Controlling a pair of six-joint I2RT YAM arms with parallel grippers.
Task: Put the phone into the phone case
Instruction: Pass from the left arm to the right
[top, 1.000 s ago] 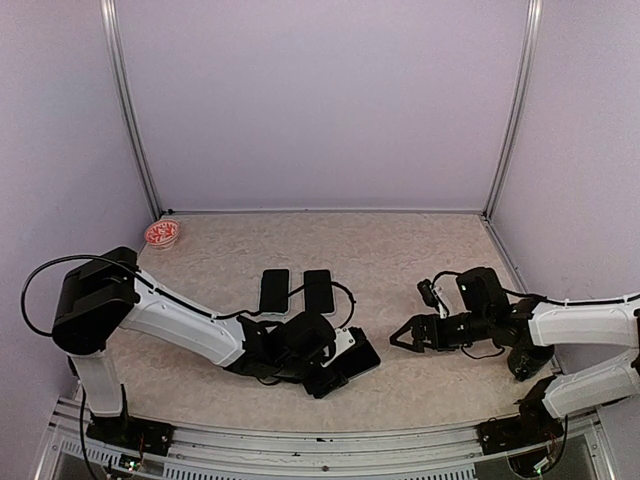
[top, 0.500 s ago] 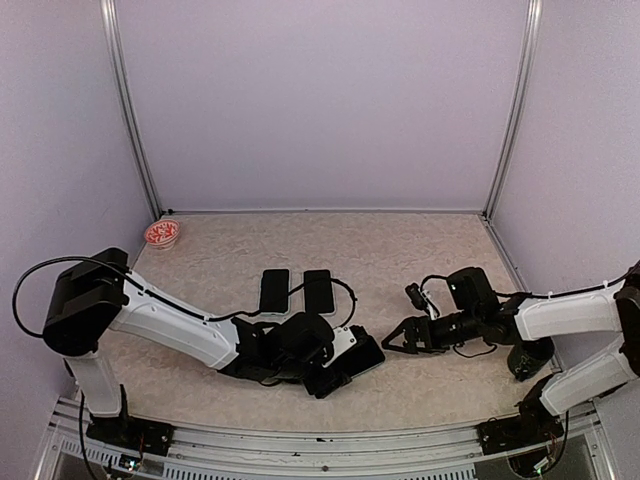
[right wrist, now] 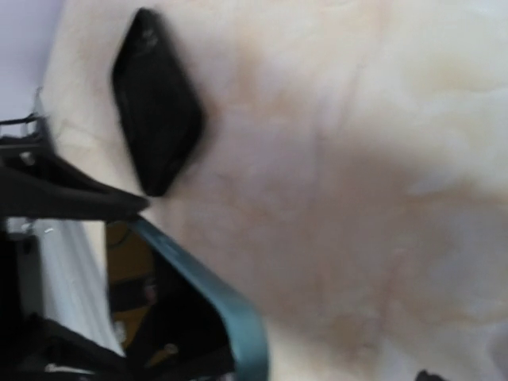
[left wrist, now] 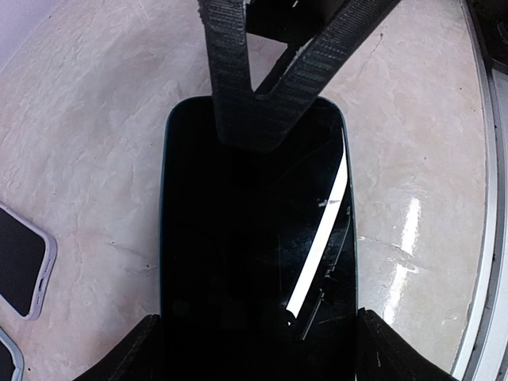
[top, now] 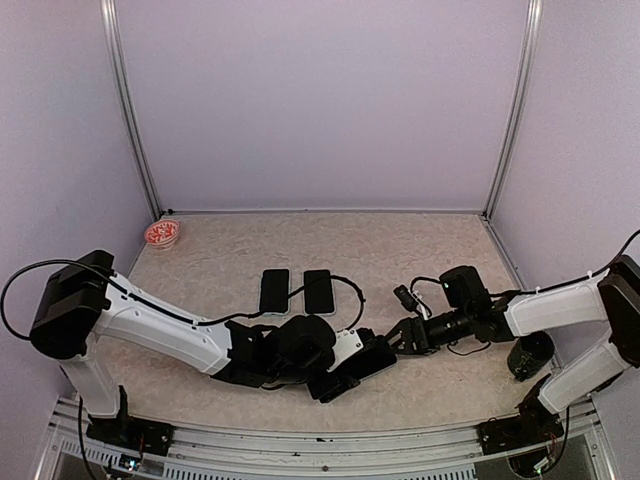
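beige table (top: 420, 250) carries two dark slabs (top: 274, 290) and a red dish (top: 162, 234).

Two white-and-black arms with dark pincers.

The left arm (top: 160, 325) and the right arm (top: 555, 305) are wearing smooth white shells on their long links, and the joints behind each pincer are showing as rounded black blocks. A thin black cable (top: 30, 272) is looping out at the end of the left arm farthest from its pincer. A second cable (top: 428, 279) is curling just behind the right gripper (top: 398, 338), whose fingers (left wrist: 230, 87) are showing black with a fine ribbed texture. The left gripper (top: 345, 370) is looking black and bulky, its finger sides dark and matte.
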